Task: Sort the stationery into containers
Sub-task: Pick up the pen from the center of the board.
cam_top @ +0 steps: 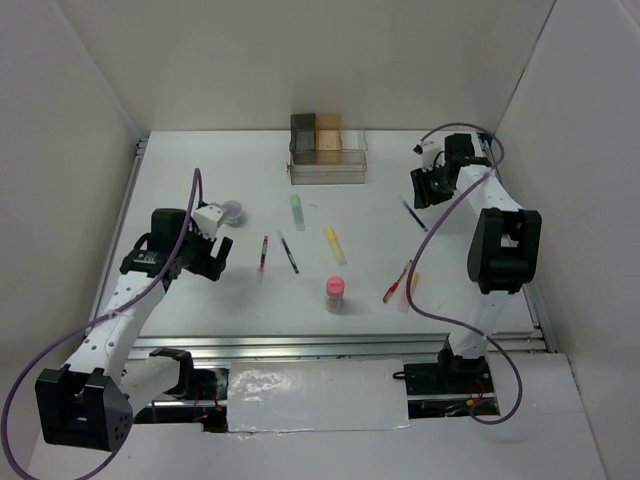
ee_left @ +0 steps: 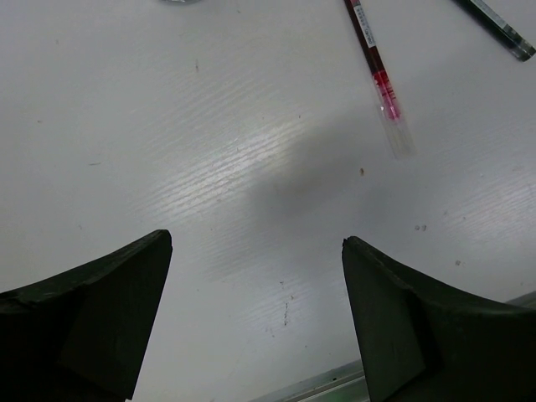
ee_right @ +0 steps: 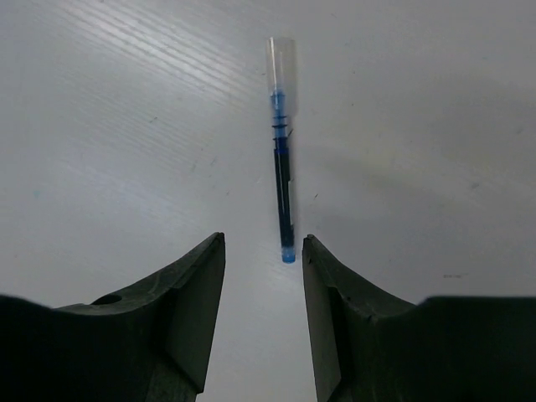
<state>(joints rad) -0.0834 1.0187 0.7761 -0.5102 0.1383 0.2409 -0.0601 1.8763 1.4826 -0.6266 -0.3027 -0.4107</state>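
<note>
While the right tool [ee_right: 264,239] hangs released, the blue pen [ee_right: 283,167] lies just ahead.

The whole surface [cam_top: 300,300] is viewed from above, behind its near edge. Close downward views are given at both wrists; the red pen [ee_left: 381,84] in the left one and the blue pen [ee_right: 283,180] in the right one are shared with the overhead view.

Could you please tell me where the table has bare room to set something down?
Bare: the far left corner, between the containers and the purple pot; also the near strip left of the pink cylinder. Crowded: the middle, around the yellow marker and black pen.
</note>
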